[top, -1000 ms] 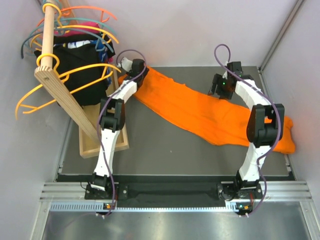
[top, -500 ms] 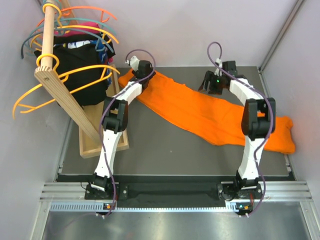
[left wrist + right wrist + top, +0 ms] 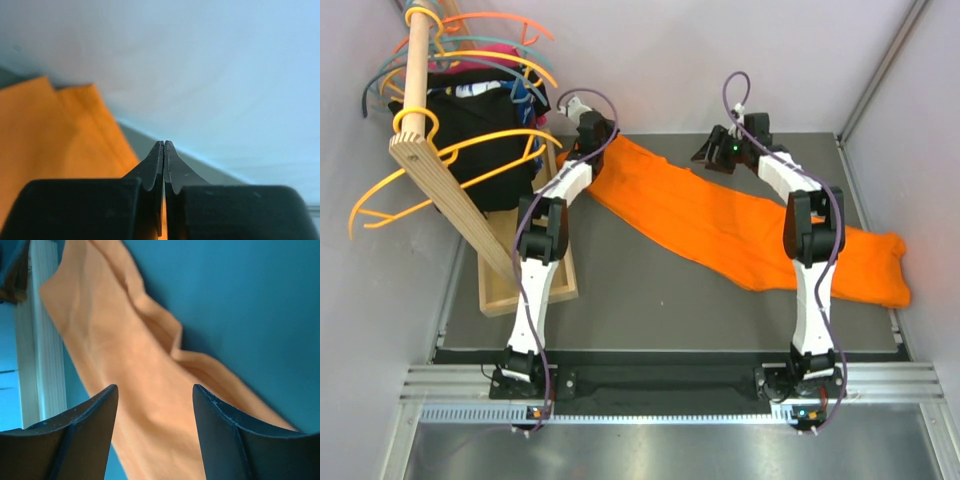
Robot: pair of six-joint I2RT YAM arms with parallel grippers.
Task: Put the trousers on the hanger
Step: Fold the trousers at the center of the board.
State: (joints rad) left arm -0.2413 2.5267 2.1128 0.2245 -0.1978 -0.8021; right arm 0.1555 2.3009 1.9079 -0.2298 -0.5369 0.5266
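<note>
On table: one trousers; left fingers pinched, right fingers spread.

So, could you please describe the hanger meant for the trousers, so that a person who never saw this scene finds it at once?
Look at the slanted wooden pole at the far left of the table. The hanger is the lowest one on it, spread in front of the black garments. It is thin and amber-yellow, and hangs apart from the coral-orange hangers and teal hangers bunched higher up.
</note>
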